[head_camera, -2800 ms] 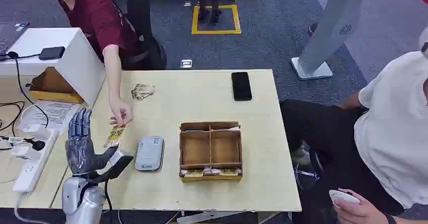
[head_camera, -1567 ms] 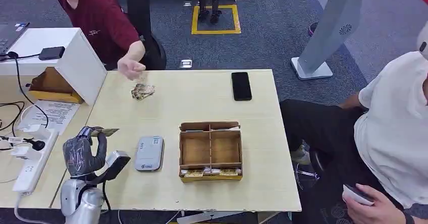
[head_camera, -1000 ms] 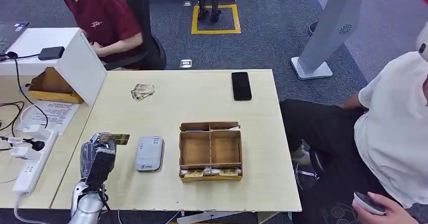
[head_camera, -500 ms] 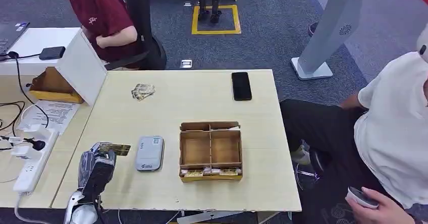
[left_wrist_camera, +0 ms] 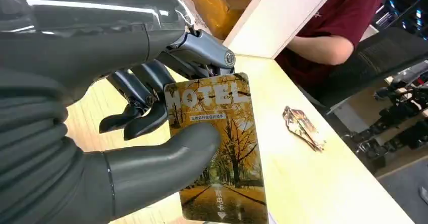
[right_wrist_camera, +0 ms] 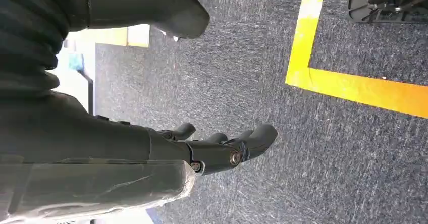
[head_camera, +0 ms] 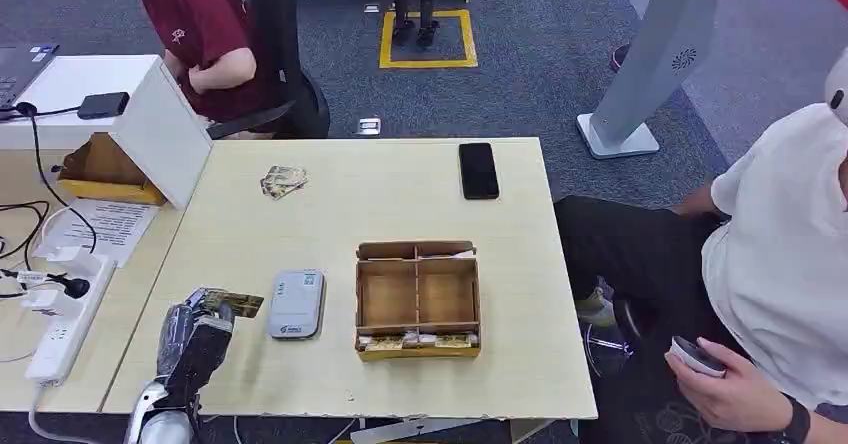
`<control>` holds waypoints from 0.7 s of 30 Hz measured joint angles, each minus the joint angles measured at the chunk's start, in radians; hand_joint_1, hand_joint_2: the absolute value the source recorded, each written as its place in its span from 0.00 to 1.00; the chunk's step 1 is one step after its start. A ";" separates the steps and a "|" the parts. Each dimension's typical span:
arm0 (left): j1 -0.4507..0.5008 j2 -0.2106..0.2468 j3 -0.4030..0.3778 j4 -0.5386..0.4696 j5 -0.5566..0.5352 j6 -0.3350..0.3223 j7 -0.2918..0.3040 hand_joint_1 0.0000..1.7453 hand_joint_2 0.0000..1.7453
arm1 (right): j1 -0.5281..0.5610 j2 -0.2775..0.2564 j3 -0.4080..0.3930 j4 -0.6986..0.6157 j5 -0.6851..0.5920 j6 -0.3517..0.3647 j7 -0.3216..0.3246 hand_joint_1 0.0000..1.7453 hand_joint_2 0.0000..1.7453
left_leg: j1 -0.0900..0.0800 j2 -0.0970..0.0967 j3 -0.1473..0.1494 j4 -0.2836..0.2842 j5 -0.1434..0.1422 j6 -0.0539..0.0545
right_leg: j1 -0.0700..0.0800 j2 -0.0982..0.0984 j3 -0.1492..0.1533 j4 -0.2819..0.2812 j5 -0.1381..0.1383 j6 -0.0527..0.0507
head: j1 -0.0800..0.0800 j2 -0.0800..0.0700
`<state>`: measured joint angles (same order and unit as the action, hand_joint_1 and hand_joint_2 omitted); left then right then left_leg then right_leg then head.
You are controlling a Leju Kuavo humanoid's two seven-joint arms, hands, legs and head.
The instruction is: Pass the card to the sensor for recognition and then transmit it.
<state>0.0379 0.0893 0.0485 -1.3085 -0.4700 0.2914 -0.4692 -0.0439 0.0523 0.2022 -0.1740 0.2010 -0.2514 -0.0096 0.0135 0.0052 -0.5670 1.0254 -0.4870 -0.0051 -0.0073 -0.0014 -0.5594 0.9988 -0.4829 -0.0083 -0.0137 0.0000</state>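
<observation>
At the far left of the head view a white power strip [head_camera: 62, 326] lay on the side desk with black cables running to it, and printed papers [head_camera: 100, 226] sat beyond it toward twelve o'clock. A slanted white board [head_camera: 165, 134] leaned over an open cardboard box [head_camera: 95, 164].

The left hand [head_camera: 195, 339] was low at about seven o'clock on the pale wooden table [head_camera: 400, 194]. It pinched the card [head_camera: 232, 302] between its thumb and fingers, the card sticking out toward the grey card sensor [head_camera: 296, 304] at its three o'clock, just beside the sensor but not over it. In the left wrist view the thumb [left_wrist_camera: 166, 156] pressed across the face of the card [left_wrist_camera: 217, 148], which carried an autumn tree picture and the word HOTEL, with the darker fingers curled behind it.

A small heap of cards [head_camera: 282, 180] lay at eleven o'clock on the table, well apart from the hand. A person in a dark red shirt [head_camera: 205, 24] sat beyond that corner.

To the right of the sensor stood a brown divided box [head_camera: 418, 299], with cards in its nearest strip. A black phone [head_camera: 478, 170] lay near the far edge at one o'clock. At the right edge a person in white [head_camera: 780, 264] held a small device.

The right hand [right_wrist_camera: 222, 148] hung over grey carpet with a yellow line [right_wrist_camera: 348, 82]; its fingers were loosely bent, apart, and held nothing.
</observation>
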 joint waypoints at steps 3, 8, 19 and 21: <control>0.001 0.002 0.000 0.000 0.000 0.000 0.000 1.00 1.00 | 0.000 0.000 0.000 0.000 0.000 0.000 0.000 0.00 1.00 | 0.000 0.000 0.000 0.000 0.000 0.000 | 0.000 0.000 0.000 0.000 0.000 0.000 | 0.000 0.000; 0.001 0.003 0.000 0.000 -0.003 -0.002 0.001 1.00 1.00 | 0.000 0.000 0.000 0.000 0.000 0.000 0.000 0.00 1.00 | 0.000 0.000 0.000 0.000 0.000 0.000 | 0.000 0.000 0.000 0.000 0.000 0.000 | 0.000 0.000; -0.025 -0.024 -0.066 0.004 -0.031 -0.026 0.009 1.00 1.00 | -0.001 0.000 0.000 0.000 0.016 0.000 0.000 0.00 1.00 | 0.000 0.000 0.000 0.000 0.000 0.000 | 0.000 0.000 0.000 0.000 0.000 0.000 | 0.000 0.000; -0.032 -0.032 -0.084 0.005 -0.036 -0.022 0.018 1.00 1.00 | -0.001 0.000 0.000 0.000 0.018 0.001 0.005 0.00 1.00 | 0.000 0.000 0.000 0.000 0.000 0.000 | 0.000 0.000 0.000 0.000 0.000 0.000 | 0.000 0.000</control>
<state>0.0061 0.0572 -0.0351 -1.3031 -0.5058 0.2693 -0.4509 -0.0446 0.0523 0.2026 -0.1740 0.2194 -0.2506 -0.0049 0.0130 0.0052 -0.5668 1.0255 -0.4870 -0.0051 -0.0075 -0.0015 -0.5597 0.9987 -0.4827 -0.0083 -0.0137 0.0000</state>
